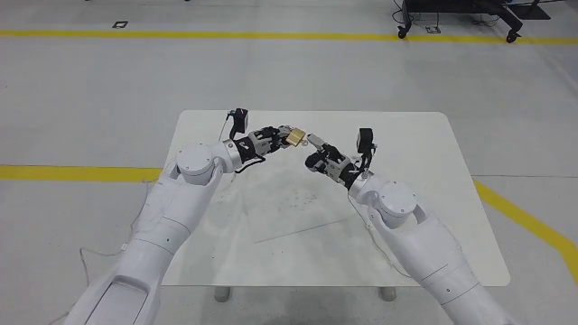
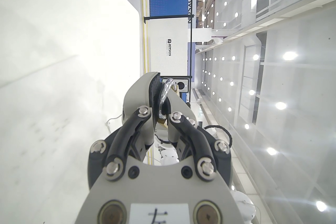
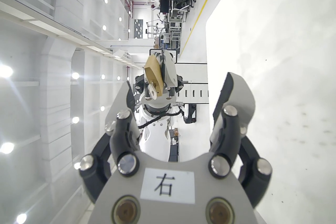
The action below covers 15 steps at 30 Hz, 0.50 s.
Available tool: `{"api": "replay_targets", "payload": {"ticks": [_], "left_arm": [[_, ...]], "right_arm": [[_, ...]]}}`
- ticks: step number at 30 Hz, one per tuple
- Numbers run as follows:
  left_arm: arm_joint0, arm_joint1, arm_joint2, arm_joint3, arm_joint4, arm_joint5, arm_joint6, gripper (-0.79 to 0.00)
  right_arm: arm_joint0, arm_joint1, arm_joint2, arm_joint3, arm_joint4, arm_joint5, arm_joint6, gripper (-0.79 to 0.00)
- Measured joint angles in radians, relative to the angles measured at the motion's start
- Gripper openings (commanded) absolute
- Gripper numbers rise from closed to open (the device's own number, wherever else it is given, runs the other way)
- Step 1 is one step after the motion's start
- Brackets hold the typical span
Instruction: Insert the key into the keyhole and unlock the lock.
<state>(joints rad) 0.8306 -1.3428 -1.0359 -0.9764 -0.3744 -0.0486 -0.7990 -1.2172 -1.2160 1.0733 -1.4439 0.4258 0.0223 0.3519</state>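
Note:
A brass padlock [image 1: 294, 134] is held above the middle of the white table by my left gripper [image 1: 278, 135]. In the left wrist view the left gripper [image 2: 164, 95] is shut on the lock's steel shackle [image 2: 166, 93], with a bit of the brass body [image 2: 161, 123] showing between the fingers. The right wrist view shows the padlock [image 3: 153, 71] from its keyhole end, with a silver key [image 3: 152, 91] sticking out of it. My right gripper [image 3: 178, 93] is open, a short way from the key and not touching it; in the top view the right gripper [image 1: 318, 155] sits just right of the lock.
The white table [image 1: 415, 153] has rounded corners and faint scuff marks near its middle. Both arms meet over its far half. Beyond the table are open floor with yellow lines and wheeled frames [image 1: 461, 4] at the back.

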Motion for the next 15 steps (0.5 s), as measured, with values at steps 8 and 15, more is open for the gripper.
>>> {"api": "replay_targets", "payload": {"ticks": [8, 15], "left_arm": [[0.002, 0.001, 0.008, -0.008, 0.046, -0.012, 0.010, -0.785], [0.003, 0.001, 0.013, -0.016, 0.073, -0.026, 0.004, -0.785]], "right_arm": [[0.003, -0.003, 0.015, 0.012, 0.022, -0.007, 0.043, -0.748], [0.013, -0.006, 0.029, 0.036, 0.080, 0.001, 0.126, -0.785]]}}
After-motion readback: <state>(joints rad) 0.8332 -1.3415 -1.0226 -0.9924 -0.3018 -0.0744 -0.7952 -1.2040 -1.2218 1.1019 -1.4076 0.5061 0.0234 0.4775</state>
